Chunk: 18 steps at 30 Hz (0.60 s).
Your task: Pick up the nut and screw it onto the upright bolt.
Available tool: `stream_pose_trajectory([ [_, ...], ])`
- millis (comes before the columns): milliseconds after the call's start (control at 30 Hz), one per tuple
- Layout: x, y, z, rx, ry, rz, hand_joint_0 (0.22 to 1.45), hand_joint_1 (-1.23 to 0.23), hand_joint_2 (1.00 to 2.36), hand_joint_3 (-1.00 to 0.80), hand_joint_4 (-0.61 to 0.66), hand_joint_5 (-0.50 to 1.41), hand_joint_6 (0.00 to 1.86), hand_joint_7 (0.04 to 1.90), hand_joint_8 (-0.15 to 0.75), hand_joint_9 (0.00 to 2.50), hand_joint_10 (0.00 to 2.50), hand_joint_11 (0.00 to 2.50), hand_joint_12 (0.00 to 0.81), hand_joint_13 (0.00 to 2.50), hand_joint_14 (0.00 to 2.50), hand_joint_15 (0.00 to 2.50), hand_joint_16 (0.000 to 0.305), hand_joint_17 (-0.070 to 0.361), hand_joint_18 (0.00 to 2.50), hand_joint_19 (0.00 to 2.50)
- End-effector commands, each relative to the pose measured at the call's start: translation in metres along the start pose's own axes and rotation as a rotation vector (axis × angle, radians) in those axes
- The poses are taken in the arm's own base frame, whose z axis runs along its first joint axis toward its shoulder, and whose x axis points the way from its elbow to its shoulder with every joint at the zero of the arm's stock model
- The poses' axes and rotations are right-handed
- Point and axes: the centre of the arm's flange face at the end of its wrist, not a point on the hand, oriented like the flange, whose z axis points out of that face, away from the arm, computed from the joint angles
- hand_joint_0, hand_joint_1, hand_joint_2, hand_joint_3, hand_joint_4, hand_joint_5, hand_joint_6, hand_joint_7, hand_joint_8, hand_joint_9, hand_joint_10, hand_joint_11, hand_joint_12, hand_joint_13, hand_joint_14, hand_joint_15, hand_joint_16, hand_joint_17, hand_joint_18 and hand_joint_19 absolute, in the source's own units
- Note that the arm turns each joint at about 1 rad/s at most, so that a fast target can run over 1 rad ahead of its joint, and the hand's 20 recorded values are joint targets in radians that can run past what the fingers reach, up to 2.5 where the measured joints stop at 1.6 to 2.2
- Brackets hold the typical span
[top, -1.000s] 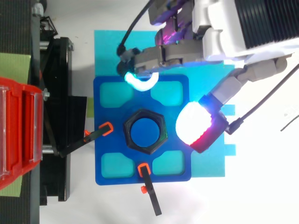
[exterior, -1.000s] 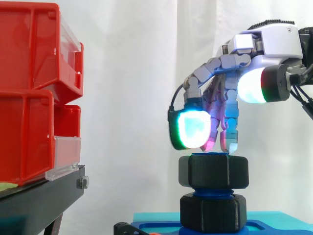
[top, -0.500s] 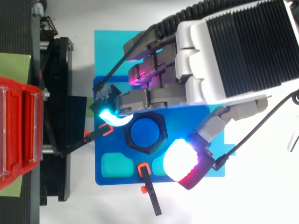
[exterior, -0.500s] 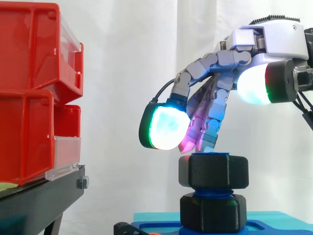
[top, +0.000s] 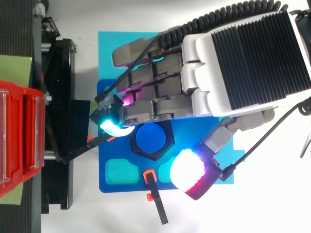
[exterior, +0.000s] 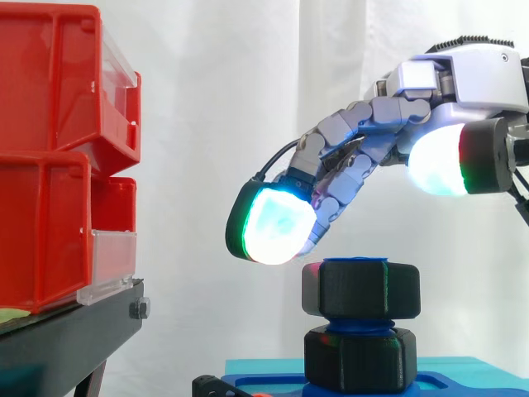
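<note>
My hand (exterior: 463, 78) hangs spread and holds nothing, with one glowing pad above and left of the nut (exterior: 360, 289) and the other above and right. The nut sits at the very top of the upright blue bolt (top: 149, 137), apart from the black collar (exterior: 360, 358) lower down. As I judge it, the nut has caught only the first threads, so closing from this off-centre spot, fingers to the left and thumb (top: 194, 172) out to the right, could push it sideways and tilt it. It could then cross-thread or lift off the bolt, or my pads might slide across its top without turning it.
</note>
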Motion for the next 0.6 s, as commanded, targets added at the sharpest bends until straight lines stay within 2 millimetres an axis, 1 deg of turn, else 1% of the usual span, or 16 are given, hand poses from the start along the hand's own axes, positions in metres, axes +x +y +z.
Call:
stream_pose_trajectory([
  [0, 0.0017, 0.0004, -0.0002, 0.0, 0.002, 0.001, 0.48, -0.27, 1.0, -0.5, 0.16, -0.12, 0.5, 0.51, 0.147, 0.66, 0.0, 0.0, 0.187, 0.6, 0.0, 0.0, 0.022, 0.05, 0.2, 0.0],
  [167, 0.0029, 0.0005, -0.0008, 0.0, 0.008, 0.0, 0.48, -0.26, 1.0, -0.5, 0.15, -0.11, 0.5, 0.53, 0.149, 0.59, 0.0, 0.0, 0.199, 0.55, 0.0, 0.0, 0.023, 0.051, 0.14, 0.0],
  [567, 0.0071, -0.0005, -0.0031, 0.005, 0.02, 0.005, 0.48, -0.25, 1.0, -0.5, 0.16, -0.08, 0.5, 0.73, 0.169, 0.54, 0.0, 0.0, 0.225, 0.53, 0.0, 0.0, 0.023, 0.051, 0.11, 0.0],
])
